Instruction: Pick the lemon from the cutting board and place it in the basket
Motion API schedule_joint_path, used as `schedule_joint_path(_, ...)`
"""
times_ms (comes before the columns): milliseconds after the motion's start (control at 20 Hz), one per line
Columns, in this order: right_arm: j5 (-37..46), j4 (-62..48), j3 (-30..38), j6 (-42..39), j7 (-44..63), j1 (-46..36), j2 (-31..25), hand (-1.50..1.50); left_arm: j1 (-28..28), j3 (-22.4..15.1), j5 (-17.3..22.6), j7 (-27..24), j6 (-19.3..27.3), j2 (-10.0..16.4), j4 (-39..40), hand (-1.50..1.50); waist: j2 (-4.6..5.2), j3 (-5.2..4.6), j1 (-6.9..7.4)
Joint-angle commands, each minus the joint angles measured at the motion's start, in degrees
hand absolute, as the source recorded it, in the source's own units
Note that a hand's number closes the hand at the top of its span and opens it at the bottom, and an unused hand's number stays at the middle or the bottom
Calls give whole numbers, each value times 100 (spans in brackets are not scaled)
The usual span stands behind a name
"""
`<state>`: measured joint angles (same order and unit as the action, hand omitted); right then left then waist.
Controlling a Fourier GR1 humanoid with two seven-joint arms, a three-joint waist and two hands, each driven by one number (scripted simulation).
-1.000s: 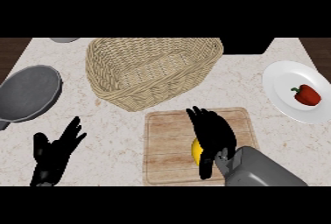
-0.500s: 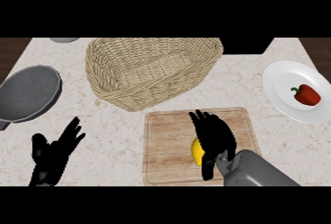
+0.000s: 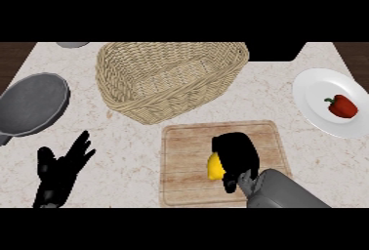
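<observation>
The yellow lemon lies on the wooden cutting board near the counter's front, and only its left side shows. My right hand covers the lemon from the right, its fingers curled down round it. The woven basket stands behind the board, tilted, with nothing visible inside. My left hand rests open at the lower left, fingers up, well apart from the board.
A grey pan sits at the left edge. A white plate with a red pepper on it stands at the right. Dark objects line the counter's back edge.
My right hand's fingers, straight over the lemon before, have curled down round it. The left hand has stayed where it was, but the lemon has shifted slightly left.
</observation>
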<state>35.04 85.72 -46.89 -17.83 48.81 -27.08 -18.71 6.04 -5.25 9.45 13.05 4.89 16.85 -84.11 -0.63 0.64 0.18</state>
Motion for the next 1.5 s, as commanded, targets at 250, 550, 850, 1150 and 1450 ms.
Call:
schedule_joint_path(250, 742, 3, -721, -132, 430, -141, 1216, 150, 270, 17, -59, 77, -138, 6, 339, 0, 65, -70, 71)
schedule_joint_path(550, 468, -271, -1941, 507, 806, -995, 1847, 150, -142, -309, -231, 180, -136, -188, 353, 0, 117, -74, 451)
schedule_joint_path(850, 375, 453, -1818, 2277, 1181, -1026, 1865, 150, -128, -171, -139, 259, -219, -87, 455, 0, 85, -62, 374)
schedule_joint_path(1150, 430, 1547, -911, 3983, 1239, -1571, 1869, 150, -49, -138, -121, 219, -232, -57, 345, 0, 24, -66, 330)
schedule_joint_path(1450, 404, 1387, -263, 4265, 2154, -2758, 1869, 150, -52, -75, -131, 238, -185, -91, 484, 0, 18, -83, 203)
